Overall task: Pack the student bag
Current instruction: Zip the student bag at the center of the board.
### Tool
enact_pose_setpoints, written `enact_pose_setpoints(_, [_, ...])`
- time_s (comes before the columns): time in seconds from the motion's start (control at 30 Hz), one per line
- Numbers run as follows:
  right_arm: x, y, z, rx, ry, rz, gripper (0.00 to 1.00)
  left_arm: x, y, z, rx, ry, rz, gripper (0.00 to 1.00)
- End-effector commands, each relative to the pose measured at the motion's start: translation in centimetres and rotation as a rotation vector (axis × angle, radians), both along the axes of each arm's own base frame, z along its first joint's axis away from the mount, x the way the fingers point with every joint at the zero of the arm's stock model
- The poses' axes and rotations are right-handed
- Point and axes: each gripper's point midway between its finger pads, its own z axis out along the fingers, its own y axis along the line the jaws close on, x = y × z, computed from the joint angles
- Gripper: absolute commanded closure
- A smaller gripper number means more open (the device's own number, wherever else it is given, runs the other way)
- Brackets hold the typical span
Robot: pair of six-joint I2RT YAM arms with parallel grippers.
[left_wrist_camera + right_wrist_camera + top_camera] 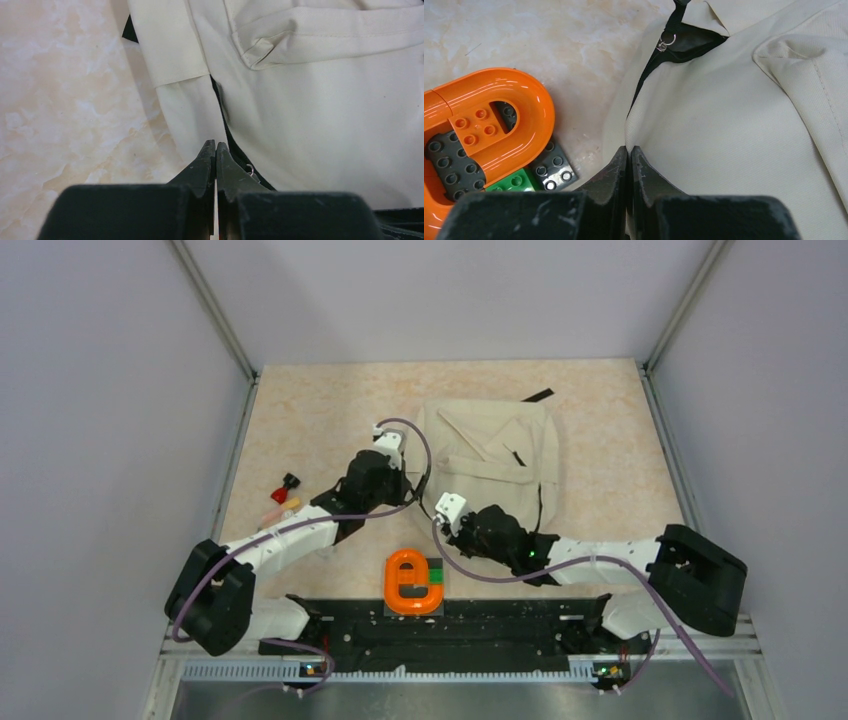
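A: The student bag (495, 465) lies flat, right of the table's middle, its zip mouth barely parted. Looks like the opening step.
B: Left claw (215, 145) is pinched tight at the bag's left edge, and right claw (628, 149) slightly open at its near-left corner. Cloth caught? Can't tell.
A: Next, they'd need that mouth spread wide.

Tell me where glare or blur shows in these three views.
Right wrist: white glare streaks on the orange curved piece; left wrist: the left gripper near the lens looks soft, the student bag sharper; top external: even light, soft shadows.
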Motion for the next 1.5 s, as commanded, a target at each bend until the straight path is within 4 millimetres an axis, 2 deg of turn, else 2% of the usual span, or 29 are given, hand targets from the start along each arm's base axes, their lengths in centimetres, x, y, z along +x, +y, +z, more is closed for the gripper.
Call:
enact_pose_setpoints(0.0, [-1.1, -0.5, 0.8, 0.052, 0.013, -0.023, 0.76, 0.9, -1.7, 3.5, -0.090, -0.129, -0.102, 1.00])
enact_pose_setpoints(0.07, [-0.7, -0.5, 1.8, 0.084, -0.005, -0.053, 0.58, -0.1, -2.4, 3.0, -0.112, -0.119, -0.161, 1.00])
enact_pose_setpoints(0.13, [0.0, -0.4, 2.5, 0.103, -0.016, -0.087, 0.48, -0.7, -2.5, 2.5, -0.117, -0.103, -0.187, 1.00])
enact_pose_setpoints(0.17, [0.3, -0.1, 2.8, 0.107, -0.017, -0.096, 0.46, -1.0, -2.5, 2.2, -0.117, -0.096, -0.194, 1.00])
enact_pose_setpoints(0.4, [2.2, 3.2, 4.2, 0.145, -0.035, -0.103, 0.45, -1.6, -2.5, 1.8, -0.122, -0.077, -0.206, 1.00])
enact_pose_setpoints(0.67, [3.0, 6.5, 2.8, 0.104, -0.036, -0.039, 0.45, -1.1, -2.4, 1.7, -0.122, -0.068, -0.172, 1.00])
enact_pose_setpoints(0.87, [3.2, 6.9, 0.5, 0.070, -0.002, -0.052, 0.46, -0.8, -2.5, 1.7, -0.124, -0.066, -0.170, 1.00])
enact_pose_setpoints(0.97, [3.6, 6.4, -0.5, 0.055, 0.003, -0.094, 0.52, -0.6, -2.6, 1.8, -0.121, -0.070, -0.172, 1.00])
enact_pose_setpoints(1.0, [3.7, 6.2, -0.6, 0.052, 0.001, -0.105, 0.61, -0.5, -2.6, 1.9, -0.121, -0.071, -0.171, 1.00])
enact_pose_setpoints(1.1, [3.6, 5.8, -0.5, 0.068, -0.003, -0.118, 0.96, -0.1, -2.6, 1.7, -0.110, -0.066, -0.157, 1.00])
enact_pose_setpoints(1.13, [3.4, 5.6, -0.5, 0.077, -0.004, -0.114, 1.00, 0.2, -2.6, 1.6, -0.103, -0.065, -0.148, 1.00])
enact_pose_setpoints(1.47, [1.1, 4.5, -0.8, 0.117, 0.021, -0.032, 1.00, 4.0, -2.0, 1.1, -0.048, -0.072, -0.006, 1.00])
